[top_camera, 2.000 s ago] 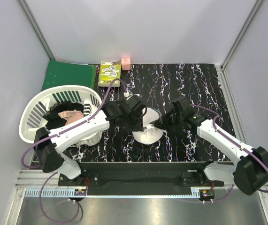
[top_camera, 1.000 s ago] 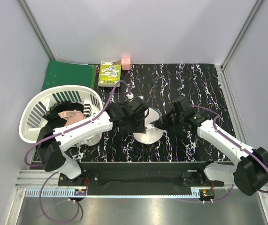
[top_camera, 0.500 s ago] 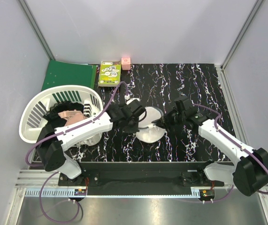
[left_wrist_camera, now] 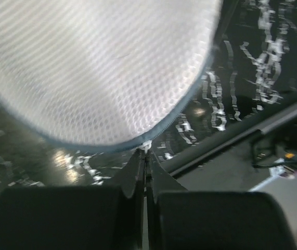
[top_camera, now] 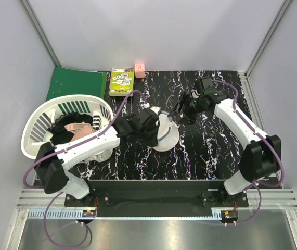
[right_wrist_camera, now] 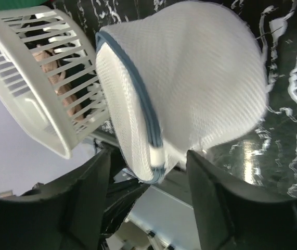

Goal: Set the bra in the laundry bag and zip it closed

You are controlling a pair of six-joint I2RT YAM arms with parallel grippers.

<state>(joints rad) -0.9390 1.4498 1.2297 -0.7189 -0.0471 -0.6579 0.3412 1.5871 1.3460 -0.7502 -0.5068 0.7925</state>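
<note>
The left end effector (left_wrist_camera: 145, 159) is clenched, its fingers pressed together on the small white zipper pull (left_wrist_camera: 146, 146) at the rim of the laundry bag (left_wrist_camera: 101, 67). The bag's white mesh dome fills the view just ahead. The right end effector (right_wrist_camera: 147, 159) is released, fingers spread wide, and the bag's blue-grey zipper edge shows between them; contact cannot be told. The bag lies on the black marbled surface (top_camera: 200, 156) between both end effectors. Beyond the bag from the right end effector stands a white slatted basket (top_camera: 70, 99) holding a pale pink garment (top_camera: 78, 127) and dark fabric (top_camera: 67, 117). Farther past the left end effector lie a green box (top_camera: 121, 82) and a pink cube (top_camera: 139, 69).
</note>
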